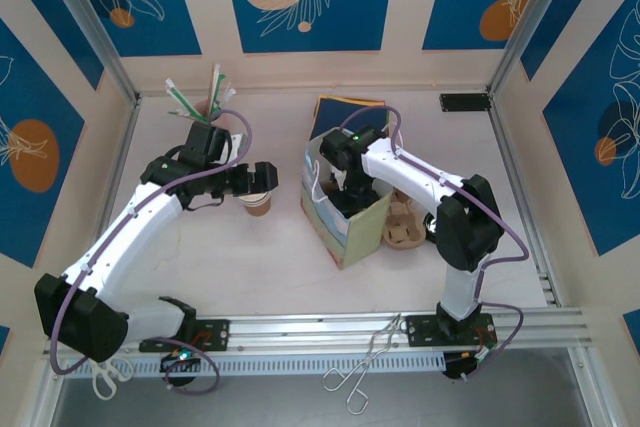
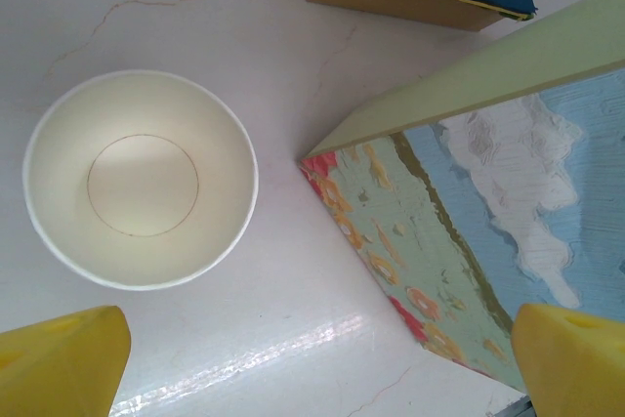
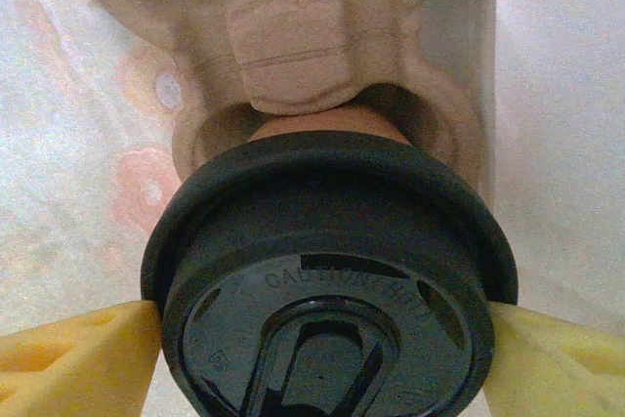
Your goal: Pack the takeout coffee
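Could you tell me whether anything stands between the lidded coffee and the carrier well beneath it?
Nothing visible does. The right end effector is shut on the takeout coffee at its lid, and the cup's body sits at the mouth of an open well in the pulp carrier.

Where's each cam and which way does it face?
Top external: above, behind the arms, looking down on the table; both show.
Left wrist: straight down on the lidless cup and paper bag; open jaws at bottom corners.
Right wrist: down on the lidded coffee over a pulp carrier; jaws clamp its lid.
Shared: top and left wrist both show cup and bag.
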